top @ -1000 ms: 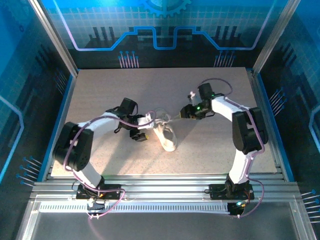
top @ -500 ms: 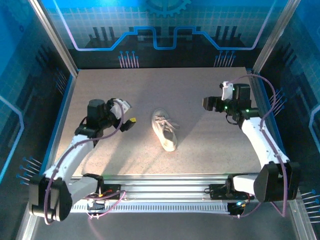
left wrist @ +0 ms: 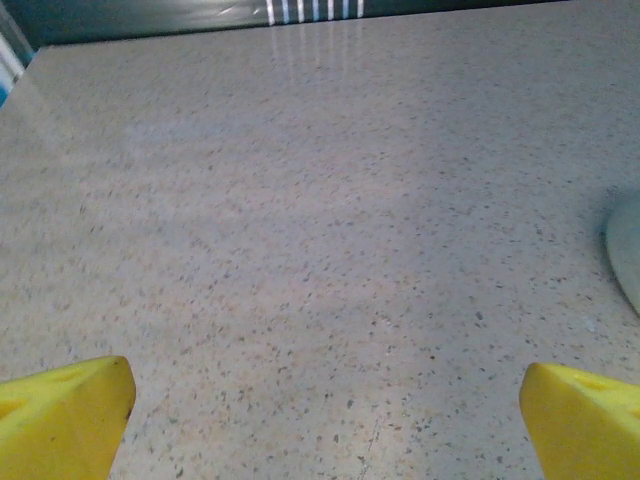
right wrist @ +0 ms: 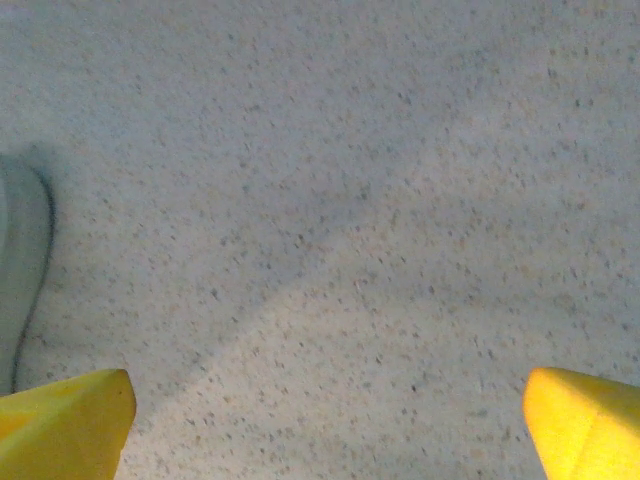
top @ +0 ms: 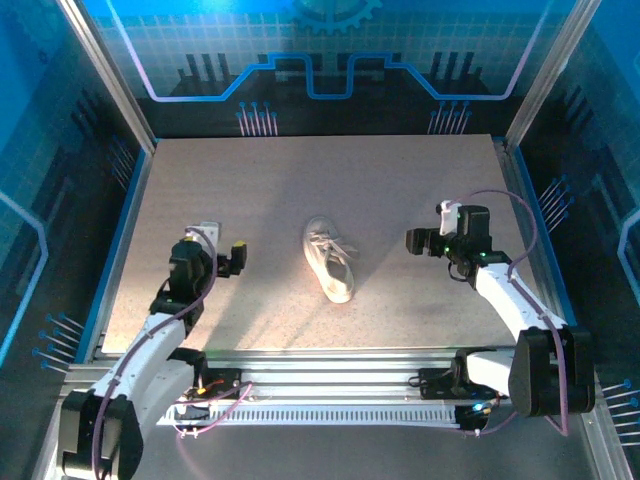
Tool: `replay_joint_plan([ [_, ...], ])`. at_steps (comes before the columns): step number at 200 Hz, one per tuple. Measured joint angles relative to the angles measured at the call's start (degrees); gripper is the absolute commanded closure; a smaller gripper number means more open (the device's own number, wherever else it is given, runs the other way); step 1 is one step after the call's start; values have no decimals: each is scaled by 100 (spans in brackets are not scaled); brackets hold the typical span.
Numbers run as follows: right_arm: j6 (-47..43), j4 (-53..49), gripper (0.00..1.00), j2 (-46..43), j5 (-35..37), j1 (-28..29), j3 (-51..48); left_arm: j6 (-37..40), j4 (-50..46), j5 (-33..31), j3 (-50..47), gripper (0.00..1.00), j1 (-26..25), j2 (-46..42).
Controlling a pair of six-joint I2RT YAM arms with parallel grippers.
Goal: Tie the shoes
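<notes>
Top external view: a flat, matte, speckled beige table (top: pixel 250 180). At 9 o'clock the left gripper (top: pixel 232 257) points toward the back edge. Its yellow wedge fingertips (left wrist: pixel 60 410) are spread wide over bare tabletop and hold nothing, and the arm lies low, bent at the elbow. At the centre lies the shoe (top: pixel 330 262), small, white and pale-soled, with thin laces (top: pixel 338 247) bunched on top. At 3 o'clock the right gripper (top: pixel 414 241) faces down and toward the back, equally spread and empty, its arm folded low.
</notes>
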Motion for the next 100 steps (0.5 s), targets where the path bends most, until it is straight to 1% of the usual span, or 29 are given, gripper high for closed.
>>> replay_joint_plan([
  [31, -68, 444, 0, 0, -20, 0, -125, -407, 409, -291, -413, 1, 223, 85],
  [55, -269, 1040, 0, 2, 44, -13, -610, -481, 979, -133, -592, 1, 461, 426],
  [75, -295, 1731, 0, 155, 177, -90, -1019, -503, 1696, 205, -551, 1, 597, 1222],
  [100, -289, 2778, 0, 796, 282, -205, -1224, -498, 2706, 662, -278, 1, 614, 2562],
])
